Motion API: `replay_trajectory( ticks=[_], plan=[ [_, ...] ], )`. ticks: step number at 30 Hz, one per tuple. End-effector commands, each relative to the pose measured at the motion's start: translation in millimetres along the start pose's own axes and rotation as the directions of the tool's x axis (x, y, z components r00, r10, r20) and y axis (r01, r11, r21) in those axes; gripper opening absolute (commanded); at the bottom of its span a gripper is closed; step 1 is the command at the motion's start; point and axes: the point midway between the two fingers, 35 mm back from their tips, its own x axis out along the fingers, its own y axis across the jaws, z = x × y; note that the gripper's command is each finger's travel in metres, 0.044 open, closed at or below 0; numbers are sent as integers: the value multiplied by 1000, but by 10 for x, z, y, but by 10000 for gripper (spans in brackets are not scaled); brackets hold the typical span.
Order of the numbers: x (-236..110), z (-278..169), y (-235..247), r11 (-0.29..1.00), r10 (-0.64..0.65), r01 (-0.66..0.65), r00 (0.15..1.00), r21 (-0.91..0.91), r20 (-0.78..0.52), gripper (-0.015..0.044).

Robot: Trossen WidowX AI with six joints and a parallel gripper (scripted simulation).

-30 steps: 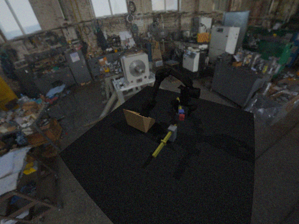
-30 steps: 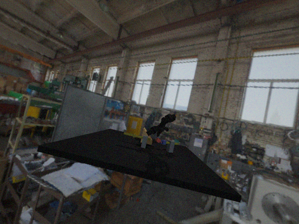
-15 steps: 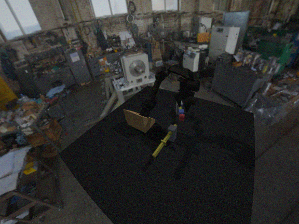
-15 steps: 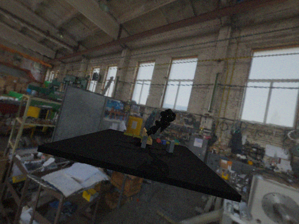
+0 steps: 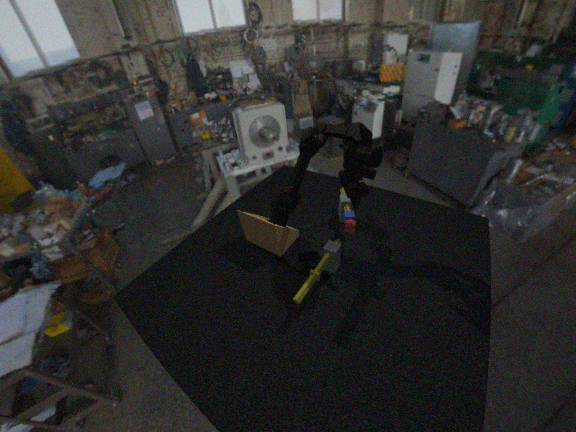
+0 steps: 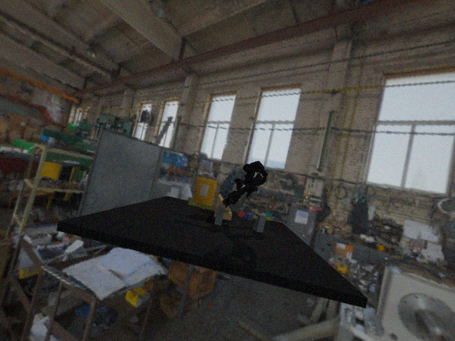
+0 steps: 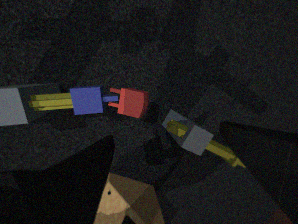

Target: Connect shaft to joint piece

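Workshop clutter rings a black desk (image 5: 410, 350), and near its middle sits the red joint (image 7: 131, 102), hinged by a short blue link to a blue piece (image 7: 86, 100) on the fixed yellow shaft (image 7: 50, 101), which runs into a grey block (image 7: 11, 106) cut off at the wrist view's left edge. Just beside the joint, apart from it, the second block (image 7: 192, 134) carries the second shaft (image 5: 311, 279), whose long end reaches out over bare desk toward the front. A tan wedge (image 5: 266, 232) stands near, to the left in the top view. The pincer (image 5: 353, 192) hangs above the joint with its jaws wide apart, holding nothing; its fingers are dark and hard to make out. Broad open desk lies on the near and right sides.
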Motion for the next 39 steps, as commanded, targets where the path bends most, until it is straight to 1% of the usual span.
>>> replay_trajectory(
  ticks=[1,9,18,26,39],
  plan=[
    [23,-7,-55,997,18,-18,1000,74,0,440],
    [186,-66,-245,943,88,-79,996,324,-13,440],
    [375,-150,-436,808,167,-125,986,575,-20,440],
    [392,-157,-448,787,170,-123,985,605,-21,440],
    [447,-154,-417,570,123,-33,991,821,-45,440]
  ],
)
